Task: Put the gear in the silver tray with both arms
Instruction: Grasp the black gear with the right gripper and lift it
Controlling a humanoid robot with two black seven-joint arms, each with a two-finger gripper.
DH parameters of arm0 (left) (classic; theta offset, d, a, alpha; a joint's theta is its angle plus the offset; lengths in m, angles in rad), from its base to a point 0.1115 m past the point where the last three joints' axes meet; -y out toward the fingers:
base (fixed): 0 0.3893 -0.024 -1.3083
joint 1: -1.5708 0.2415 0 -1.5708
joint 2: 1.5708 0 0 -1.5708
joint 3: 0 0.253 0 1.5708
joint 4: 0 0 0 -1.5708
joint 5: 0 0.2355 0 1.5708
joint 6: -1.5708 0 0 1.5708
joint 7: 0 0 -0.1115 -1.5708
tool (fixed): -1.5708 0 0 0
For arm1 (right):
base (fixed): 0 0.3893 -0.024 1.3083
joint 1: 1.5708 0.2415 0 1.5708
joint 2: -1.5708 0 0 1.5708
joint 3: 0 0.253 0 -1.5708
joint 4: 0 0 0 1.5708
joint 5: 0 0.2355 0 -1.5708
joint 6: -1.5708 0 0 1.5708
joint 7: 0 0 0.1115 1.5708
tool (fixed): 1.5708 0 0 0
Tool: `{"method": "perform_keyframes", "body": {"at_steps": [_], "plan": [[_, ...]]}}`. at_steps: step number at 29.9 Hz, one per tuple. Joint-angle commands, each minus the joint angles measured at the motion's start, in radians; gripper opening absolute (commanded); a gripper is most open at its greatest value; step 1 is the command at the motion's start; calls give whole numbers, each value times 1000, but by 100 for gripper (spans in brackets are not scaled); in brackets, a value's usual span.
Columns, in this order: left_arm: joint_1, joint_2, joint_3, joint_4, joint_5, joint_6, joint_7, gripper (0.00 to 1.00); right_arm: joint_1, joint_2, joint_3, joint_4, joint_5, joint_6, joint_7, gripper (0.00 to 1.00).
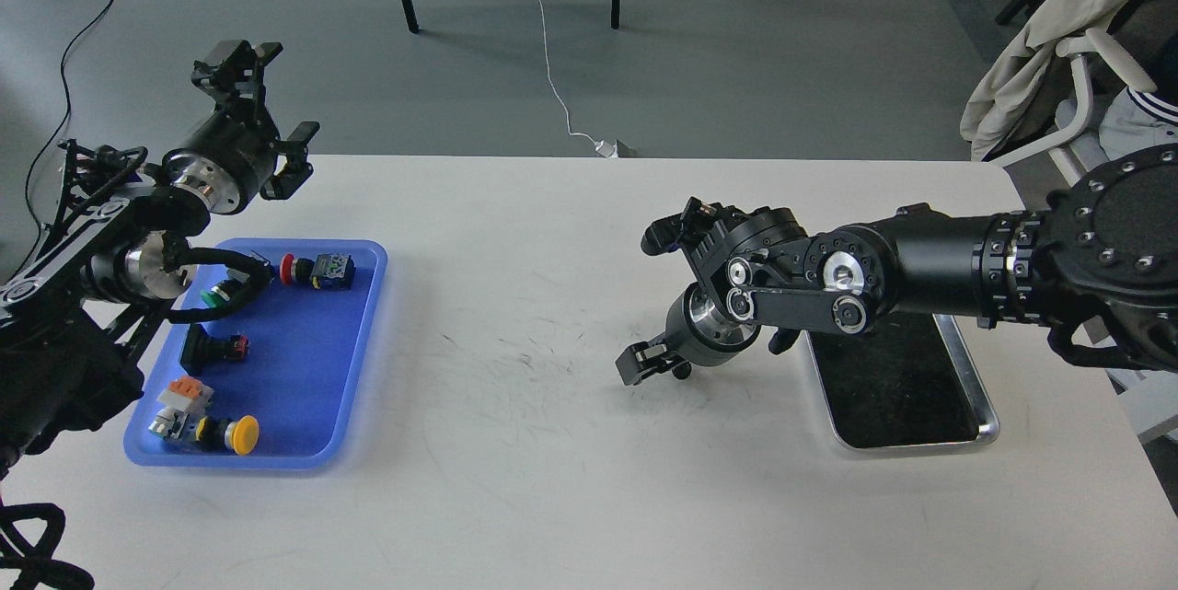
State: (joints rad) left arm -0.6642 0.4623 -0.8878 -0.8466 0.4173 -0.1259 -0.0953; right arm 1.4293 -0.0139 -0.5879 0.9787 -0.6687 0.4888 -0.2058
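The gear (681, 371) is a small black toothed wheel lying on the white table, left of the silver tray (983, 413). My right gripper (646, 360) is low over the table with its fingers apart. The gear shows just behind the fingers, half hidden by them, and I cannot tell whether they touch it. The silver tray lies at the right with a dark mirror-like bottom, and my right arm covers its far end. My left gripper (276, 102) is open and empty, raised above the table's far left edge.
A blue plastic tray (363, 351) at the left holds several push buttons and switches, among them a yellow button (243, 435). Chair legs and cables are on the floor beyond the table. A chair with a jacket stands at the right.
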Motion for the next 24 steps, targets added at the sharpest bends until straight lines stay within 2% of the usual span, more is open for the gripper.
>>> {"method": "perform_keyframes", "body": {"at_steps": [1,6,11,16,19,24], "plan": [[0,1,0,0,0,0,-1,98,0,-1,-4,0,-2,0,0,82],[0,1,0,0,0,0,-1,98,0,-1,-19,0,-2,0,2,73],[0,3,1,0,0,2,-7,98,7,-4,-24,0,-6,0,6,52],[0,3,0,0,0,3,-7,98,7,-4,-24,0,-12,0,9,39],[0,3,1,0,2,3,-7,98,7,-4,-24,1,-12,0,9,26],[0,9,1,0,0,3,-7,98,7,-6,-26,2,-14,0,11,18]]}}
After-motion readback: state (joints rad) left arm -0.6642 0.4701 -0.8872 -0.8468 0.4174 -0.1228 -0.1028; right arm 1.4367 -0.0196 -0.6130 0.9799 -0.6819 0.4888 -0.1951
